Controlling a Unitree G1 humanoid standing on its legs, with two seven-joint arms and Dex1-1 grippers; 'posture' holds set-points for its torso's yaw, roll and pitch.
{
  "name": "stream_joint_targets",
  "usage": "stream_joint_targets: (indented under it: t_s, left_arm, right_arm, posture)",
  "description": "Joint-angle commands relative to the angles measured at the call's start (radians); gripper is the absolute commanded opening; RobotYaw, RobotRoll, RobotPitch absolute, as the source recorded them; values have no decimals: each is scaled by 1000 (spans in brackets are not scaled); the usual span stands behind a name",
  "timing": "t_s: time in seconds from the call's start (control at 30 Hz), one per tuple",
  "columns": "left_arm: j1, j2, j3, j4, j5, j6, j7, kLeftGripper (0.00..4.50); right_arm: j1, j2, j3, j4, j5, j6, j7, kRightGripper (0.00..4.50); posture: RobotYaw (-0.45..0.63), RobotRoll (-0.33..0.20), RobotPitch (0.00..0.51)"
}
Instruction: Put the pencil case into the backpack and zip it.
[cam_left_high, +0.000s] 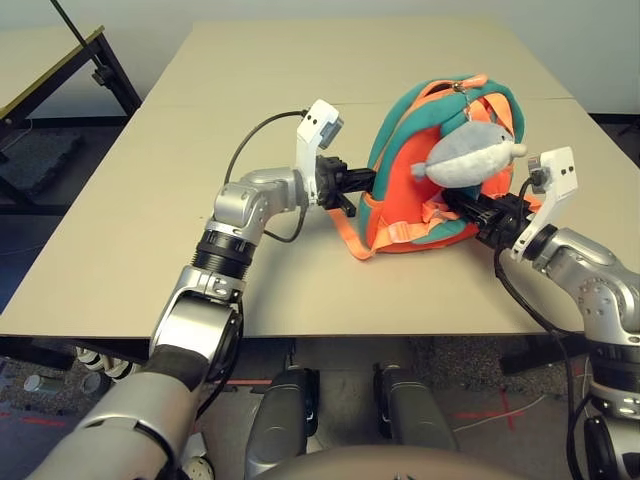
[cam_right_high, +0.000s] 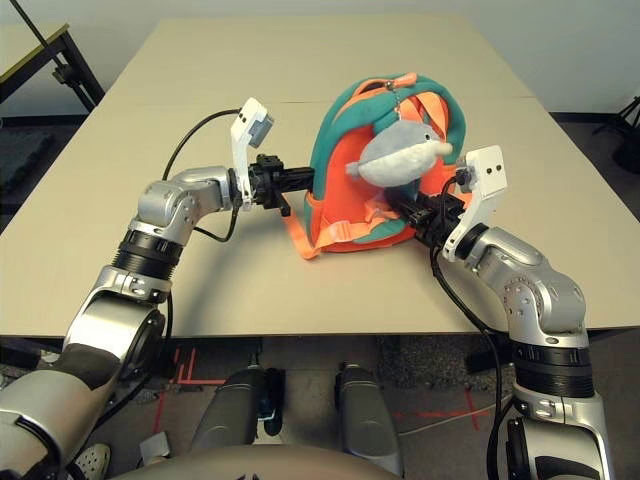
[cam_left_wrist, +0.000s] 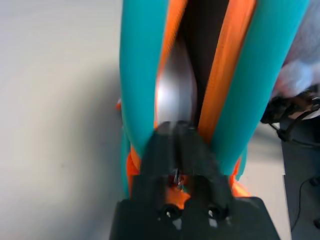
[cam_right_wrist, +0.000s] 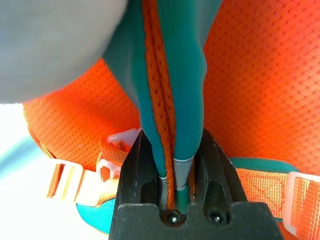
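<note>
The table (cam_left_high: 130, 230) is a broad, smooth, pale beige slab, with a seam running across its far half. The backpack (cam_left_high: 400, 215) stands upright toward the right side of it, nearer the front edge than the far one. It is a small, rounded bag with an orange mesh-textured body, thick teal trim and flat orange webbing straps (cam_left_high: 350, 232) with pale plastic buckles; one strap trails onto the table at its left foot. Its opening gapes between two teal-edged lips, and in the left wrist view a smooth, pale, rounded shape, probably the pencil case (cam_left_wrist: 175, 87), sits down in that dark gap. A soft grey plush whale (cam_left_high: 465, 155) with a white belly hangs from the top of the backpack against its front.

The left claw (cam_left_high: 368, 182) reaches in level from the left, and its black fingers sit at the base of the opening where the teal lips meet; whether they grip anything I cannot tell. The right claw (cam_right_wrist: 172, 165) is clamped on a fold of teal trim and orange seam at the backpack's right side, below the whale.
</note>
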Motion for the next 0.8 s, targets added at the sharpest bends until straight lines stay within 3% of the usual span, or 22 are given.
stream_joint_targets:
  t_s: [0.03,0.27,0.37,0.5,0.7,0.8]
  left_arm:
    - [9,70,55,-86,-56,70,-43,1764]
    - [-17,195,134,-230,-165,173,-103,4480]
    - [-41,223,138,-327,-224,218,-127,4500]
    - [-66,204,102,-451,-267,244,-120,4500]
    - [-100,132,-6,-479,-208,155,-104,4500]
    - [-106,109,-85,-438,-131,97,-103,4500]
  right_arm:
    - [19,0,3,3,-15,13,-7,754]
    - [6,8,15,17,-21,13,-3,754]
    - [-7,15,21,25,-27,12,-4,754]
    - [-19,30,27,23,-33,13,-8,754]
    - [-28,43,31,24,-40,15,-10,754]
    - [-32,50,31,23,-43,16,-10,754]
  posture:
    - [-211,0,95]
    - [-196,0,103]
    - [-196,0,103]
    - [-196,0,103]
    - [-199,0,104]
    - [-208,0,101]
